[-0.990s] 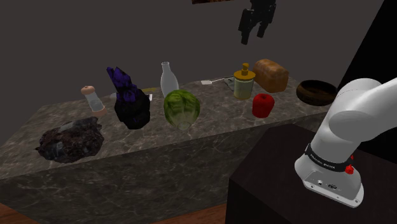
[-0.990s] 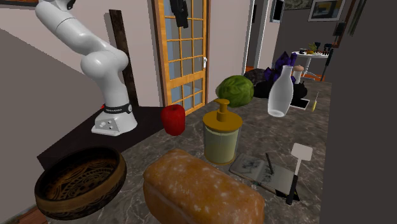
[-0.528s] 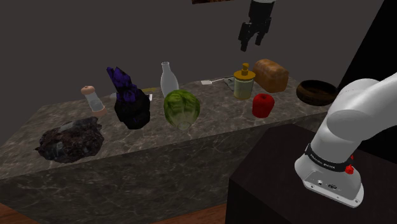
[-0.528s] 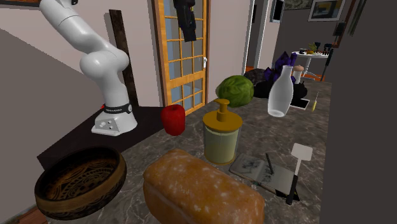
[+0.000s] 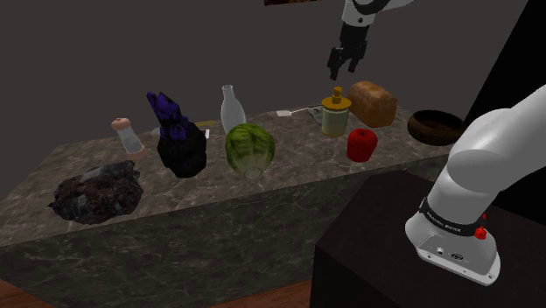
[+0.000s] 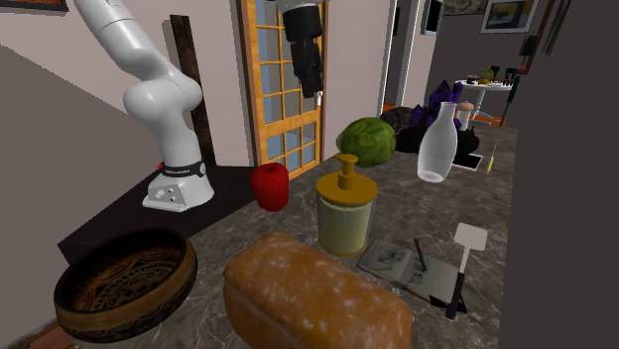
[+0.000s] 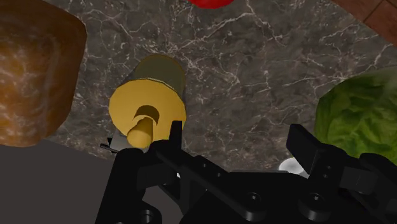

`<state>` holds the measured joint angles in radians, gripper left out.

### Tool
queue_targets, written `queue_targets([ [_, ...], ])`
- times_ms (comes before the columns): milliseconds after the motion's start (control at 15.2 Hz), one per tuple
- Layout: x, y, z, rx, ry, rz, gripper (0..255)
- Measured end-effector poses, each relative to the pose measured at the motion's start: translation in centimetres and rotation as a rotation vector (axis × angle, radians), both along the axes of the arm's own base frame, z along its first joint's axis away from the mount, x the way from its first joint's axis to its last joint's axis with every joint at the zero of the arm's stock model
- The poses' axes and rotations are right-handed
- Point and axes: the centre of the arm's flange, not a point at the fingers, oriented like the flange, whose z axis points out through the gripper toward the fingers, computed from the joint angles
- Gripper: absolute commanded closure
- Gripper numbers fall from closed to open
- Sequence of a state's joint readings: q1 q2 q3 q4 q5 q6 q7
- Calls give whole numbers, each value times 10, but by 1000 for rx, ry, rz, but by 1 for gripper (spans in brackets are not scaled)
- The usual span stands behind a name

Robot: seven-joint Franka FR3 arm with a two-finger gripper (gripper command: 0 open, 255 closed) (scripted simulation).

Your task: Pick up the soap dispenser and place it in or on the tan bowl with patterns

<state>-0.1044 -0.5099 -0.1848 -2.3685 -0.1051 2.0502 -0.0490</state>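
The arm (image 5: 494, 144) has rounded white shells with a smooth finish. At the end farthest from the hand, a black collar (image 5: 448, 223) bears small white lettering that cannot be read, with a red mark (image 5: 481, 233) beside it. The white foot (image 5: 455, 254) beyond the collar shows two small dark ports. The gripper (image 7: 236, 133) is all black and angular. Its fingers (image 7: 304, 145) are blocky, and the body behind them has round recessed holes.
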Motion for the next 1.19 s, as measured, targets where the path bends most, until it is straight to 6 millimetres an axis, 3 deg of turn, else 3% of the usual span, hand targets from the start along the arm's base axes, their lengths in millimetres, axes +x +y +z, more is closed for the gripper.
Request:
queue_targets([
  [726, 49, -109, -79, 14, -8, -46, 0],
  [1188, 61, -122, -116, 13, -9, -50, 0],
])
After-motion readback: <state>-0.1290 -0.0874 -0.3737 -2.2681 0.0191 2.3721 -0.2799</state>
